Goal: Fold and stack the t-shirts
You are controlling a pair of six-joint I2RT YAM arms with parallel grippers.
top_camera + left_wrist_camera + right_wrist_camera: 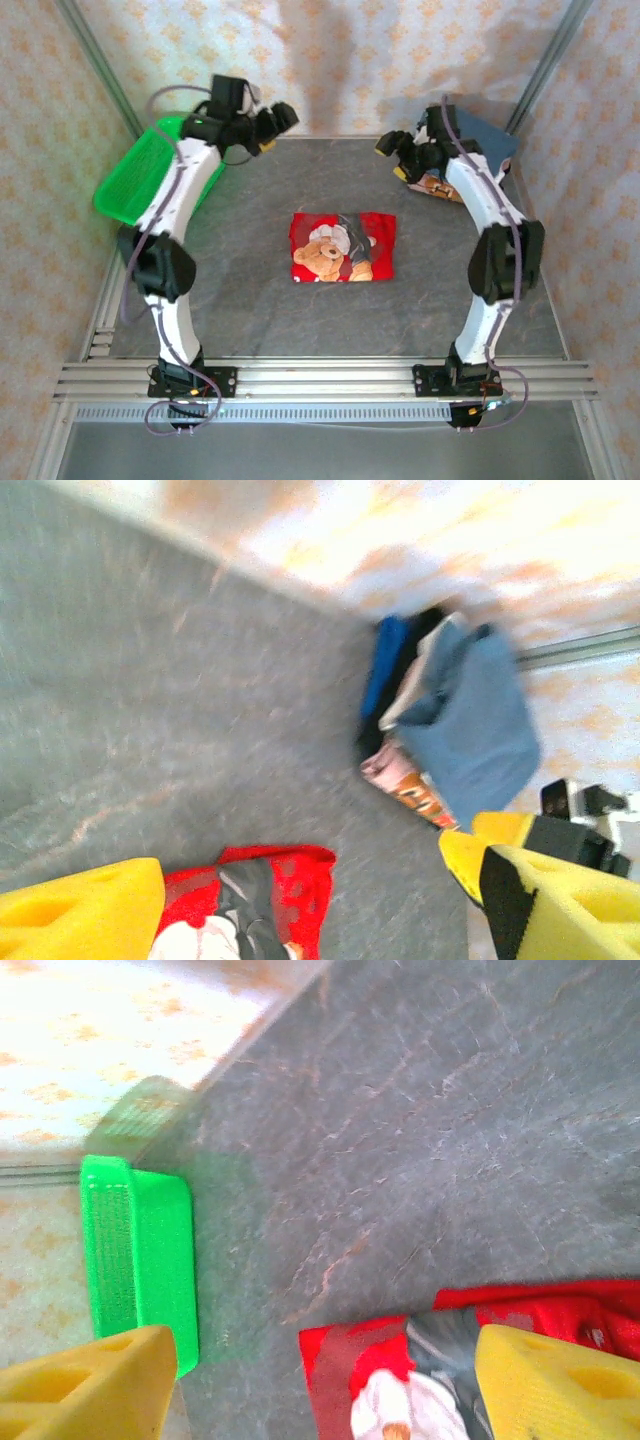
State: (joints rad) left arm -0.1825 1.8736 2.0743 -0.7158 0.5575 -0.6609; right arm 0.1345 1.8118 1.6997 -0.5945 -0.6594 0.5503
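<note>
on the grey table (260, 320), with the green basket (140, 175) at its far left edge, a loose heap sat in the far right corner, the slate-blue t-shirt (492, 138) over a pink-orange patterned one (405, 780). the red t-shirt (343, 247) lay folded square in the middle, bear print up, so one shirt looked done and the rest remained. the left gripper (275, 120) near the basket and the right gripper (392, 158) beside the heap both gaped wide, holding nothing

From my station, the left arm (178, 195) and right arm (488, 205) look alike — white shells, black joints, thin purple cables looping at the bases. Their fingers (85, 908) are chunky yellow blocks, black-backed.
</note>
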